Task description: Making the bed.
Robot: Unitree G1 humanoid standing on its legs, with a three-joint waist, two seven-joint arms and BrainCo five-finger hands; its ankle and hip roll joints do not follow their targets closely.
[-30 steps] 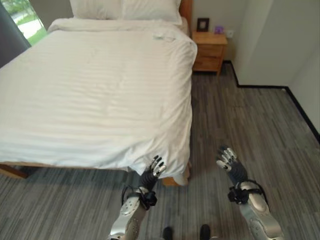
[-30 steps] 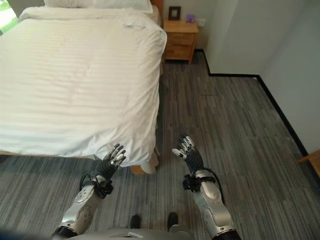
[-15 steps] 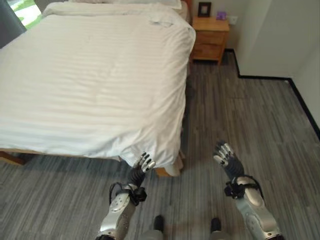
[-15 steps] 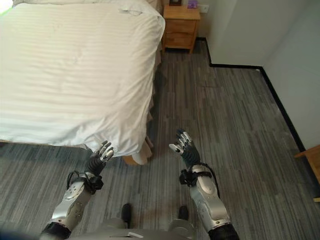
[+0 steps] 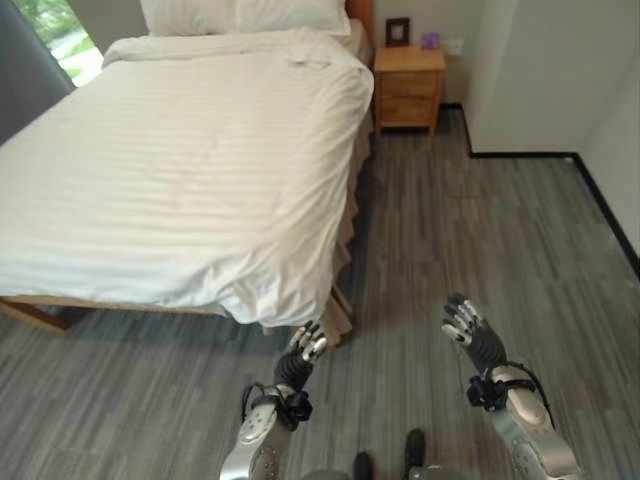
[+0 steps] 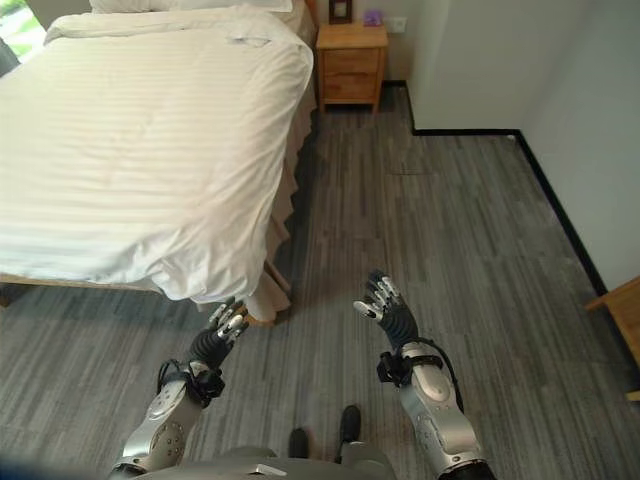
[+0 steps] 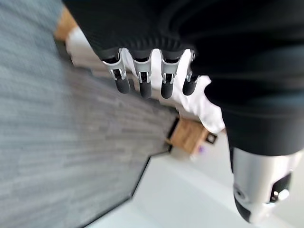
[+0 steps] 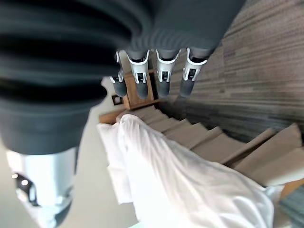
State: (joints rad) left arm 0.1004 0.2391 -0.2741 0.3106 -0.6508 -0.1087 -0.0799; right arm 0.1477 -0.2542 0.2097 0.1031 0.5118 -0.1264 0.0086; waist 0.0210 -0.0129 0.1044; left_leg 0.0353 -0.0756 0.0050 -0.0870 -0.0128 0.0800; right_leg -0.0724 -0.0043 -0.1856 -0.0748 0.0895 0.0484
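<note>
Grey plank flooring (image 5: pixel 470 230) runs alongside a bed (image 5: pixel 170 160) spread with a white striped duvet (image 5: pixel 190 190); pillows (image 5: pixel 245 15) lie at its far end, and a wooden nightstand (image 5: pixel 408 85) stands just beside that end. The duvet's near corner (image 5: pixel 275 305) hangs bunched over the foot of the bed, and its long axis is seen to run away from the robot toward the pillows. The left hand (image 5: pixel 307 343) is held just below and in front of that hanging corner, fingers straight and relaxed, nothing gripped, and apart from the cloth. The right hand (image 5: pixel 466 322) is raised over the floor, well apart from the bed on the nightstand's side, likewise opened and empty. The left hand is judged the nearer, so the corner would be reached by it with a short move up and forward.
</note>
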